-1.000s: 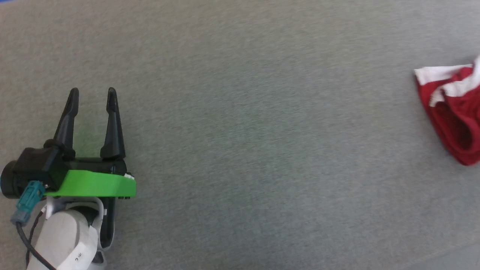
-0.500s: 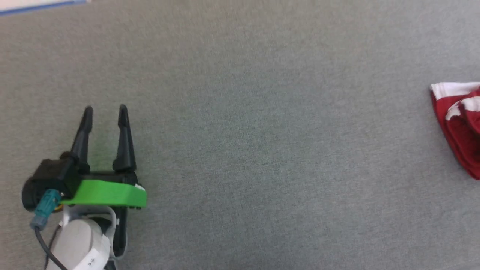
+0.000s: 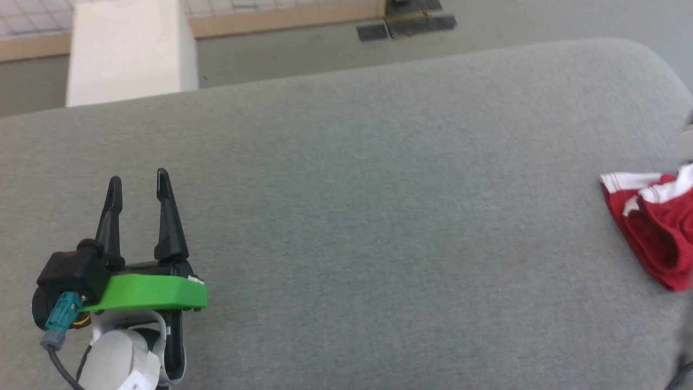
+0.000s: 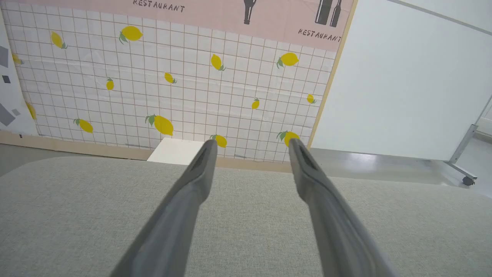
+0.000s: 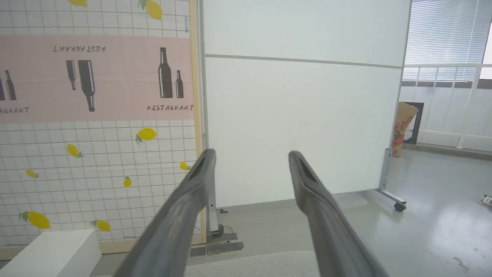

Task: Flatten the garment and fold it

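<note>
Off to the robot's right on the grey padded surface (image 3: 352, 189), the garment (image 3: 652, 233) lies bunched and looks soft and light, so I'd pinch its white band (image 3: 622, 181) at a corner. Both the left gripper (image 3: 138, 179) and right gripper (image 5: 251, 154) stand spread and empty, with a lemon-print wall (image 4: 153, 77) and white partition (image 5: 300, 127) beyond.

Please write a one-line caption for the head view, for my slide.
Open left hand over a grey surface; crumpled red garment at the right edge.
</note>
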